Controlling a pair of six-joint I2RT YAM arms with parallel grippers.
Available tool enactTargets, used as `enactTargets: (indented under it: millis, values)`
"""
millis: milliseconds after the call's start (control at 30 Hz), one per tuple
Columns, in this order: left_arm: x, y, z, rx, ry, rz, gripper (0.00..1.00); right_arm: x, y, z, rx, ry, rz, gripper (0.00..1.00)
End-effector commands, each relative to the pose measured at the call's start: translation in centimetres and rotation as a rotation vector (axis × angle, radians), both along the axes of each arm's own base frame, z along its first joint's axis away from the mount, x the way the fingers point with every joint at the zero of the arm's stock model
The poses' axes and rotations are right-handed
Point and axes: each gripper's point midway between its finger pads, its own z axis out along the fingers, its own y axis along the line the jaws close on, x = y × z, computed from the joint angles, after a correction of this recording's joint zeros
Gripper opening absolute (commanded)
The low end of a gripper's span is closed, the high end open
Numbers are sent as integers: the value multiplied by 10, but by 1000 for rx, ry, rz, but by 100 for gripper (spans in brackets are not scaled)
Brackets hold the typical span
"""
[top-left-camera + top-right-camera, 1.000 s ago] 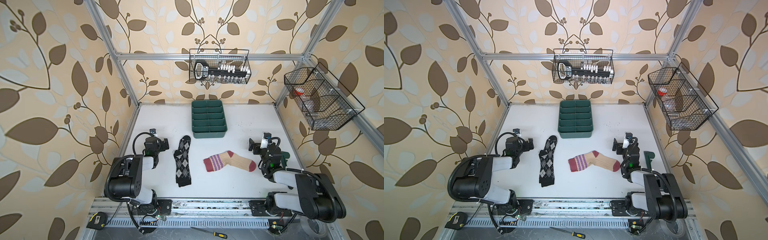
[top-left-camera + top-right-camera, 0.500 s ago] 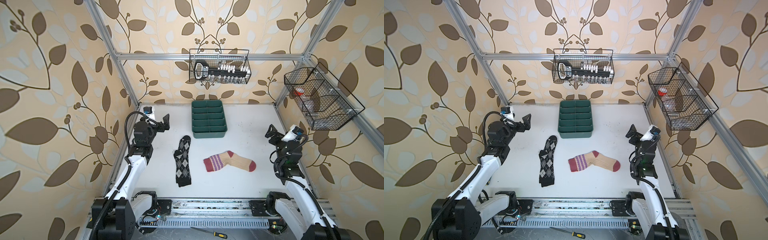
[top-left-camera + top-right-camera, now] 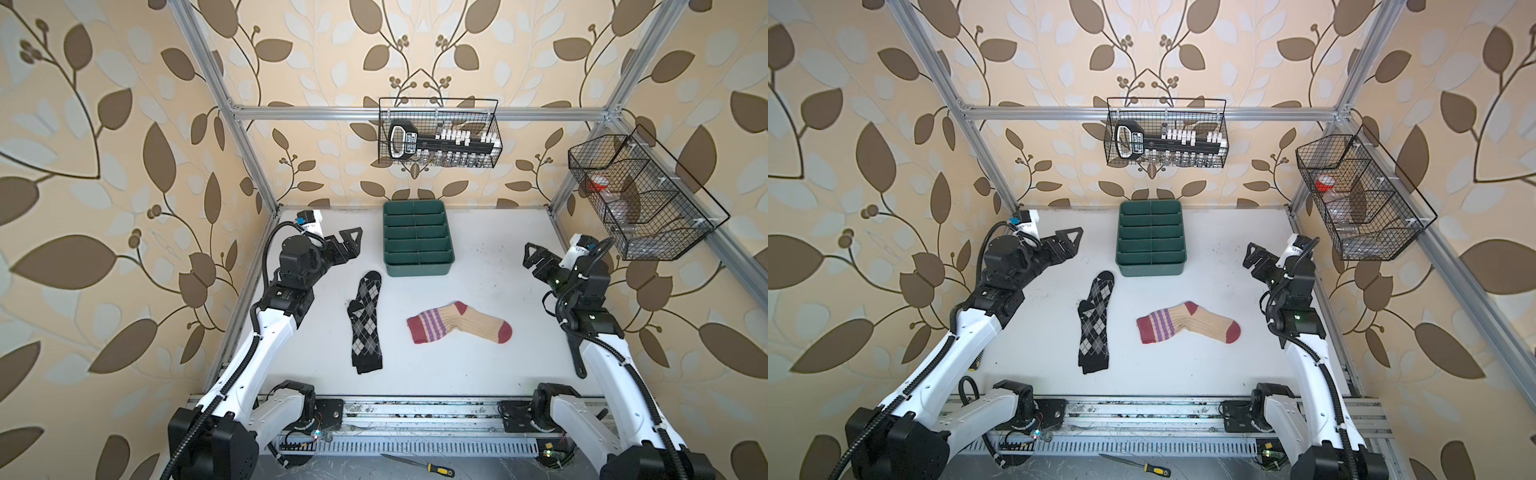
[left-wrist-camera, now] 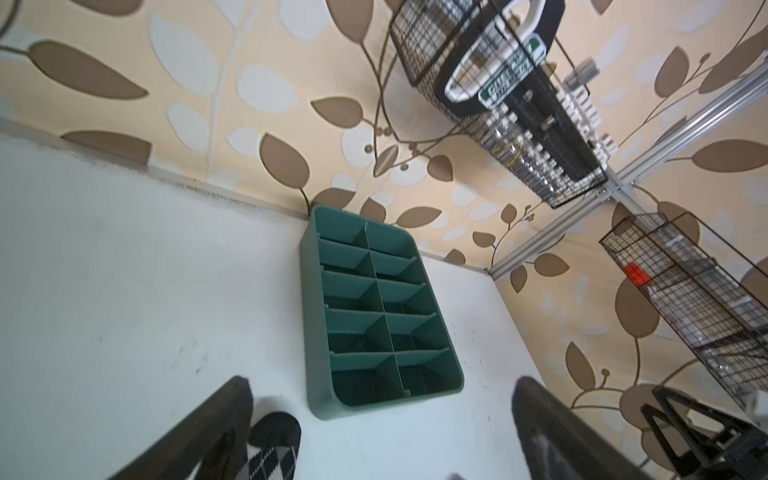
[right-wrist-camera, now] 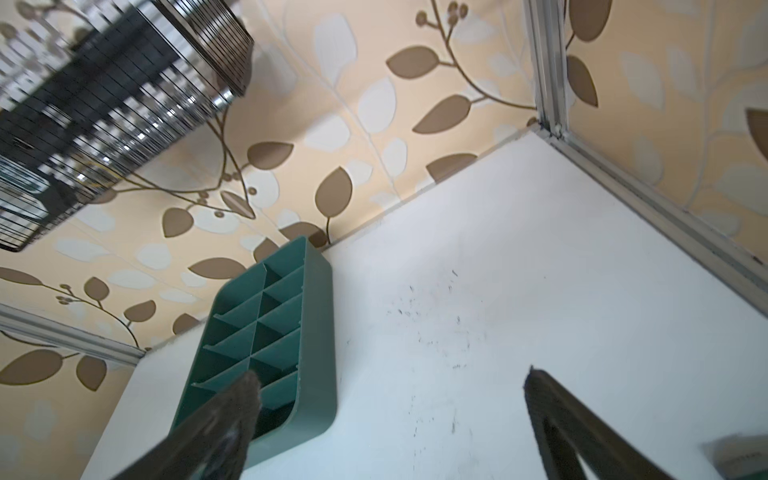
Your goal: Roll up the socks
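The argyle sock [image 3: 366,322] and the beige sock [image 3: 459,328] lay flat in front of the tray [image 3: 417,269], apart from each other. Light, limp and prone to bunching, each seemed best pinched at its toe edge. The left gripper [image 3: 353,243] and right gripper [image 3: 528,257] flanked the tray, jaws wide, empty.

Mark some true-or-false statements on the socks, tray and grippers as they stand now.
1. The argyle sock lies flat and unrolled. True.
2. The beige sock overlaps it. False: the two lie apart.
3. The left gripper holds a sock. False: it is open and empty.
4. The right gripper is open. True.
5. The green tray holds a rolled sock. False: its compartments are empty.
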Motion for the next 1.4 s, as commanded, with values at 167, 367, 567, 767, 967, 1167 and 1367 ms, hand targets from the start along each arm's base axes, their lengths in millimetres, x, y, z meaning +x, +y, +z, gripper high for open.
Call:
enactTargets:
  millis: [167,367,567,767,967,1167,1367]
  values:
    - [-72,-90,-37,318,76,-397,99,-61,60,-76,1,424,142,100]
    - [-116,-132,-82,554,121,-617,99,-108,64,-109,-5,544,122,100]
    - [-154,-161,-117,790,65,-766,99,-132,43,-149,143,667,5,100]
    - [-174,-168,-103,695,-61,-818,99,-143,49,-183,278,734,-30,86]
    - [-173,-165,-96,683,-116,-799,99,-144,51,-201,300,734,-37,71]
    - [-170,-166,-99,695,-86,-788,99,-140,52,-217,319,715,-43,43]
    - [-171,-168,-102,693,-78,-796,99,-136,44,-229,277,729,-72,34]
